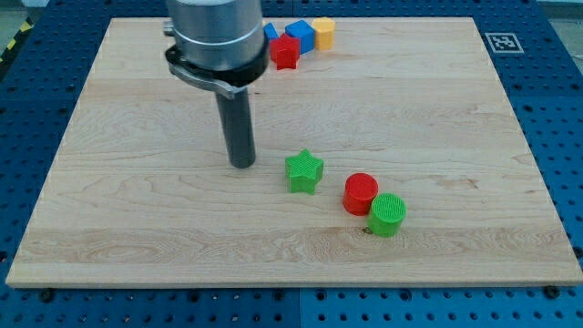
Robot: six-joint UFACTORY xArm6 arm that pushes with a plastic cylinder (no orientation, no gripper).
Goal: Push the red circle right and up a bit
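A: What is on the far left of the view?

B: Only the pale wooden table (109,182), with a blue perforated surface (27,109) around it. A little further right stands my straight dark rod, and my tip (242,165) rests on the wood. There are no fingers on this arm, so nothing is apart or together; it is only the rod.

A: Which block is next to my tip?

B: The green star-shaped plastic block (304,171) is near it, on the view's right of my tip, but they are not touching.

A: And the task's block?

B: The red round plastic block (361,193) lies further right of the star and slightly lower in the view, apart from it. At its lower right the green round ribbed block (387,214) is touching it, or very nearly; I cannot tell which. My tip is well apart from the red circle, with the star between them.

A: What is at the view's top?

B: A small group, close together: a blue block (271,32) partly hidden behind the arm, a red star-shaped block (285,52), a blue cube-like block (301,35), and a yellow block (323,32) at the right end.
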